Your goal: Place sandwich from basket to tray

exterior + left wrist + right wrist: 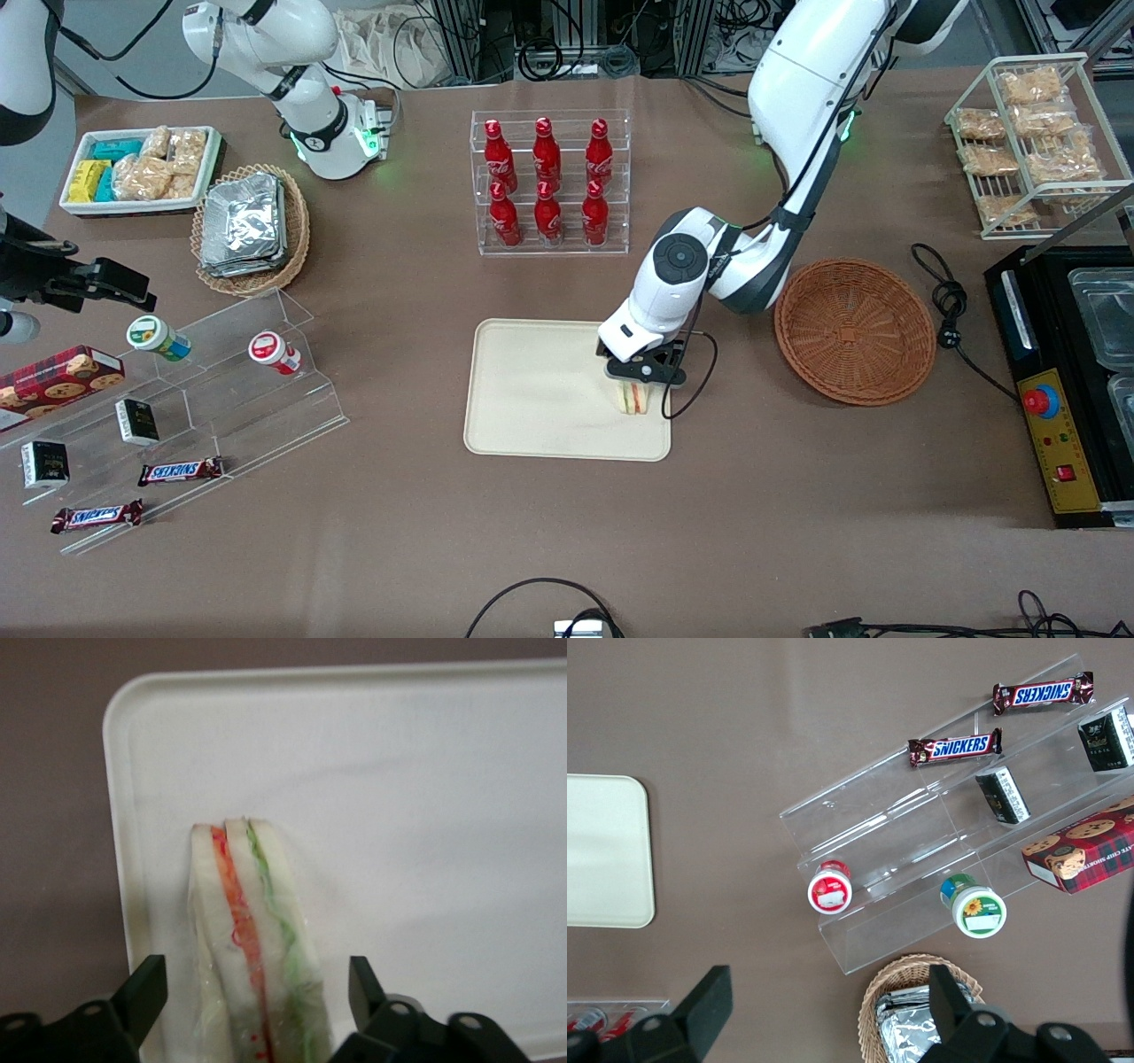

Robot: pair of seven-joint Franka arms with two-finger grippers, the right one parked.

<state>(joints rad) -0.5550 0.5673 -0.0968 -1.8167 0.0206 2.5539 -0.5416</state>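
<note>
So we've got the hand down over the tray, at the tray's edge nearest the basket. The sandwich is standing on the tray right under it, layers up. In the wrist view the sandwich sits between the two fingers, and we can see a gap on each side, so the hand is spread wide and not touching the wrap as far as we can tell. Bread is pale, with an orange-red stripe and a green one. The basket has nothing in it and sits on the worktop just beside the tray, toward the working arm's end
</note>
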